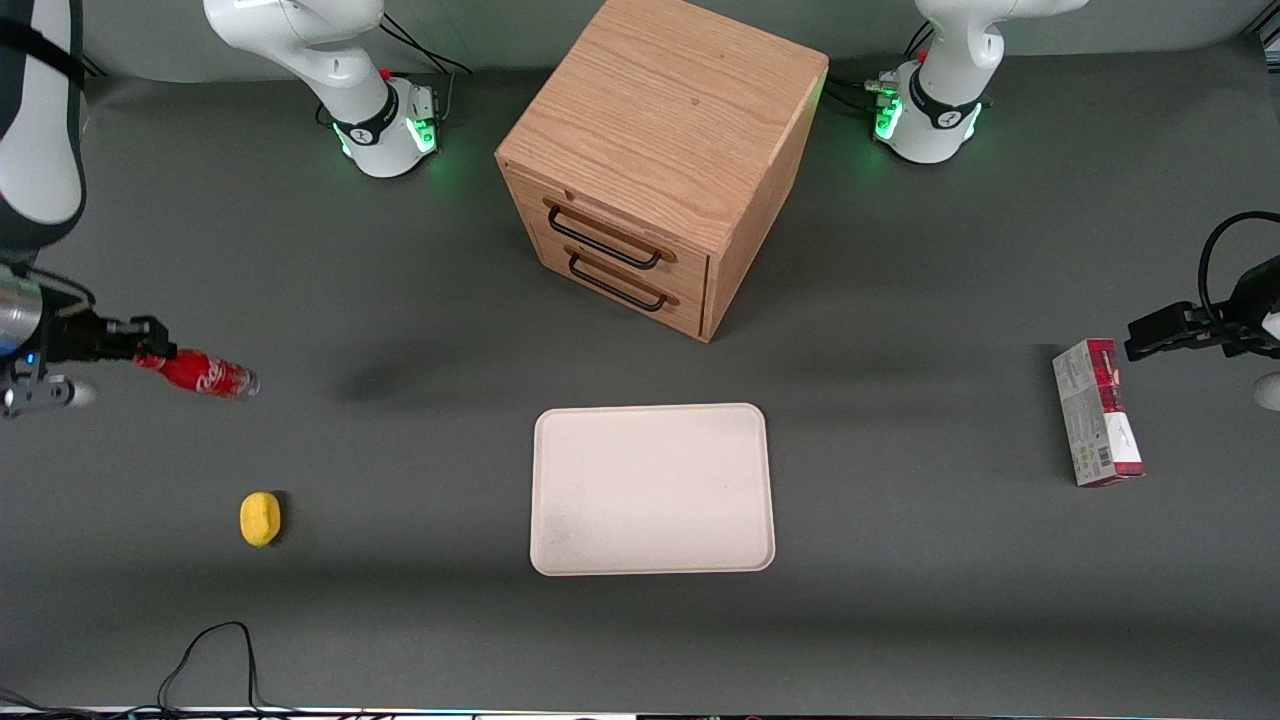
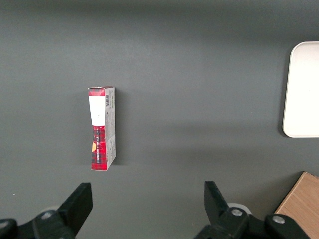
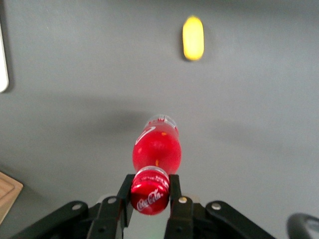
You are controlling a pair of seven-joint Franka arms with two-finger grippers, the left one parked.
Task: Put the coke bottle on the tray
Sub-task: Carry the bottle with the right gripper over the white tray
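Note:
My right gripper is shut on the red cap of the coke bottle and holds it tilted above the table, toward the working arm's end. In the right wrist view both black fingers clamp the cap, and the bottle points away from the gripper with its clear base out. The cream-white tray lies flat near the table's middle, nearer the front camera than the cabinet, well apart from the bottle. A sliver of its rim shows in the right wrist view.
A wooden drawer cabinet stands farther from the camera than the tray. A small yellow lemon-like object lies nearer the camera than the bottle. A red-and-grey carton lies toward the parked arm's end. A black cable loops at the front edge.

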